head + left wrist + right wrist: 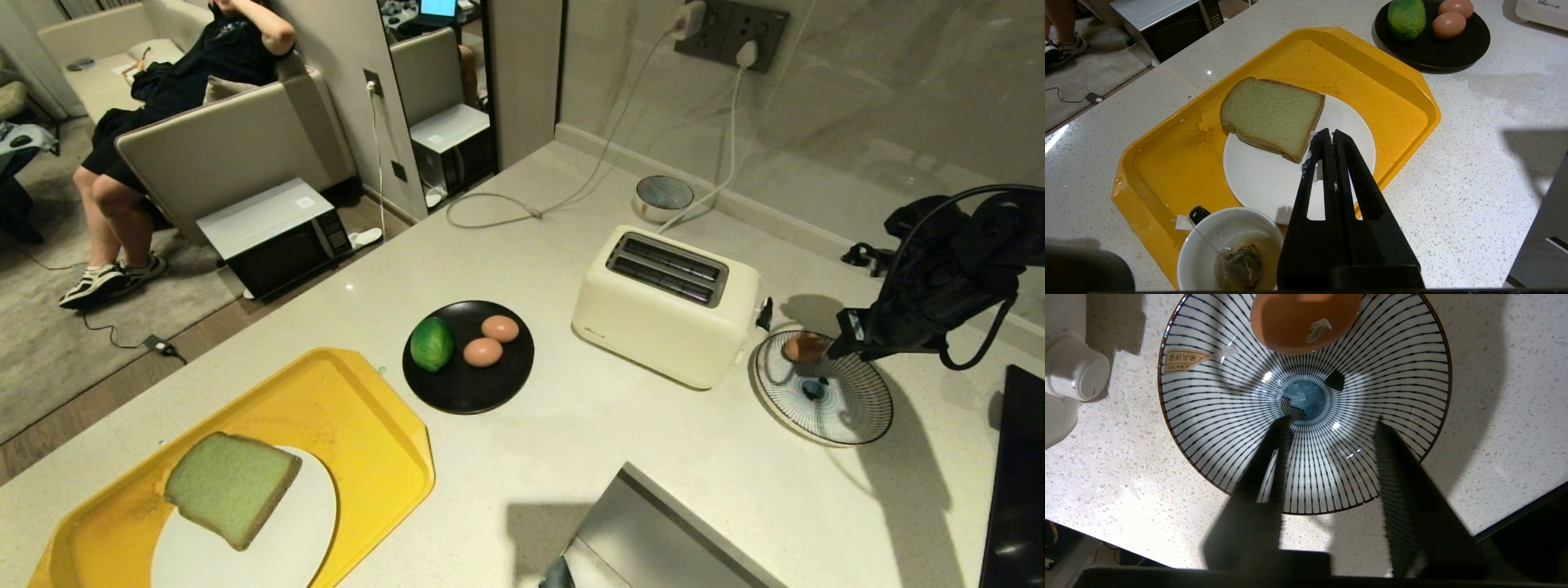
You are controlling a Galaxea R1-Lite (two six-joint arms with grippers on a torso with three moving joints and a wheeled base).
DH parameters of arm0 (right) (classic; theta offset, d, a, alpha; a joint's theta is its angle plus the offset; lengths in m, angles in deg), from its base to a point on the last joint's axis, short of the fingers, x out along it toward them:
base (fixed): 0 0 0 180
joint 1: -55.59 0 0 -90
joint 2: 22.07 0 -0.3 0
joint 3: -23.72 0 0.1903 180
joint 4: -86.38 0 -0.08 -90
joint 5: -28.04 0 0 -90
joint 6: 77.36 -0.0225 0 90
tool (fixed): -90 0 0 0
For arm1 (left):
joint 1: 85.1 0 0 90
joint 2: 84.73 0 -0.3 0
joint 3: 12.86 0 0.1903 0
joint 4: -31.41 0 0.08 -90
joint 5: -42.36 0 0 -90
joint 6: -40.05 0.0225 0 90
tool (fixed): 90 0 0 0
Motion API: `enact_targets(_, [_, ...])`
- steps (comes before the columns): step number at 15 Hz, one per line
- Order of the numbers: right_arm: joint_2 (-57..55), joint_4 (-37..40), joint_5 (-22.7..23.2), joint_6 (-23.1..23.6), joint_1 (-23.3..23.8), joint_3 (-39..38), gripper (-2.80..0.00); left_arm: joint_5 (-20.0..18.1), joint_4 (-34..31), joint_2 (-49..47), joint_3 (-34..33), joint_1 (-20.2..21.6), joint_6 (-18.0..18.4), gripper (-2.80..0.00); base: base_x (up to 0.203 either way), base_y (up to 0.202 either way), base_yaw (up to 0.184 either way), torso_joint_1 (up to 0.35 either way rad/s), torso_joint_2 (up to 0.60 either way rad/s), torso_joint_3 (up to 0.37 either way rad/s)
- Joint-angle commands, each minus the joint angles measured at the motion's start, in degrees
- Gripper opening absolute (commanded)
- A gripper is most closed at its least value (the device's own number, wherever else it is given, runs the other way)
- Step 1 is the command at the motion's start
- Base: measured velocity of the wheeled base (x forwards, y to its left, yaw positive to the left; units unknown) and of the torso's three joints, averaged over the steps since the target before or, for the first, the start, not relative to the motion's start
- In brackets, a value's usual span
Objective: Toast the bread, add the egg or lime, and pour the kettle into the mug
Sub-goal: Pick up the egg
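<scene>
The pale green bread (pixel 233 486) lies on a white plate (pixel 286 539) on the yellow tray (pixel 359 408). A lime (pixel 431 344) and two eggs (pixel 500 328) (pixel 482 352) sit on a black plate (pixel 469 392). A third egg (pixel 1306 320) rests inside the blue-striped bowl (pixel 1208 437) right of the toaster. My right gripper (pixel 1333 430) hangs open over that bowl, empty and clear of the egg. My left gripper (pixel 1329 132) is shut and empty above the white plate, beside the bread (pixel 1271 114). A white mug (pixel 1208 232) with a tea bag stands on the tray. The kettle is partly in view.
The cream toaster (pixel 665 304) has both slots empty; its knob (pixel 1077 373) is close to the bowl. A round corded dish (pixel 663 196) sits by the wall. A black slab (pixel 1016 482) lies at the right edge. A person (pixel 163 106) sits on a sofa beyond the counter.
</scene>
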State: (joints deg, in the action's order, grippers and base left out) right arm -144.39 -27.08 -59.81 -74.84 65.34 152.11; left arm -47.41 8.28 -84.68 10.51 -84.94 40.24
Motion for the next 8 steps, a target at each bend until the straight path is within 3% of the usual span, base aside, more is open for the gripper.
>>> enact_targets(1, [0.06, 0.25, 0.13, 0.11, -0.08, -0.08, 0.00, 0.03, 0.03, 0.04, 0.00, 0.02, -0.02, -2.80, 0.000, 0.000, 0.000, 0.000, 0.00, 0.000])
enact_targets(8, [-0.70, 0.08, 2.50, 3.38, -0.17, -0.61, 0.00, 0.03, 0.03, 0.04, 0.00, 0.02, -0.02, -2.80, 0.000, 0.000, 0.000, 0.000, 0.00, 0.000])
